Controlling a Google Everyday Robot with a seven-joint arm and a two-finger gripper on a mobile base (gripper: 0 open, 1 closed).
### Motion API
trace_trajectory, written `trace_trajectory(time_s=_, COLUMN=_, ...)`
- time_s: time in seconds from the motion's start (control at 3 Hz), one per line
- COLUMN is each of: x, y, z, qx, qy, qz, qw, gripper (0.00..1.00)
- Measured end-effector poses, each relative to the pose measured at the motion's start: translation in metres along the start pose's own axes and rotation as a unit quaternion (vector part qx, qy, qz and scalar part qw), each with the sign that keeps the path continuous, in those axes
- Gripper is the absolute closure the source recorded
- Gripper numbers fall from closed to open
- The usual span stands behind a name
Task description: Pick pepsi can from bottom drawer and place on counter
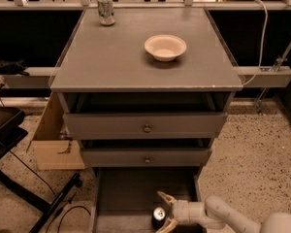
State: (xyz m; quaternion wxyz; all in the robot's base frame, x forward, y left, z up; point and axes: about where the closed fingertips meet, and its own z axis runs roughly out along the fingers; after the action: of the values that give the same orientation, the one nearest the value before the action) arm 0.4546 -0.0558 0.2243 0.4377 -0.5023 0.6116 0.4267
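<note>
The pepsi can [158, 216] stands upright in the open bottom drawer [126, 193], near its front; I see its silver top and dark body. My gripper [165, 211] is low in the drawer just right of the can, fingers open, one fingertip [163, 196] behind the can and the other in front of it, so the can sits at the mouth of the jaws. The arm comes in from the lower right. The counter [116, 57] is the broad grey cabinet top above.
On the counter stand a pale silver-green can [105, 8] at the back left and a white bowl [165, 47] right of centre. Two knobbed drawers [146, 128] sit above the bottom drawer. A cardboard box [56, 140] and a black chair base [19, 188] stand at left.
</note>
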Motion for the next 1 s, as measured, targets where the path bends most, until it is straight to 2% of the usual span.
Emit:
trace_trajectory(time_s=0.33, x=0.01, y=-0.005, z=0.012, qx=-0.002, qy=0.014, qz=-0.014, qw=0.9998, gripper=0.0)
trace_trajectory(time_s=0.67, x=0.021, y=-0.004, z=0.025, qx=-0.006, qy=0.028, qz=-0.025, qw=0.9993, gripper=0.16)
trace_trajectory(time_s=1.0, x=0.031, y=-0.002, z=0.035, qx=-0.007, qy=0.049, qz=-0.034, qw=0.9982, gripper=0.39)
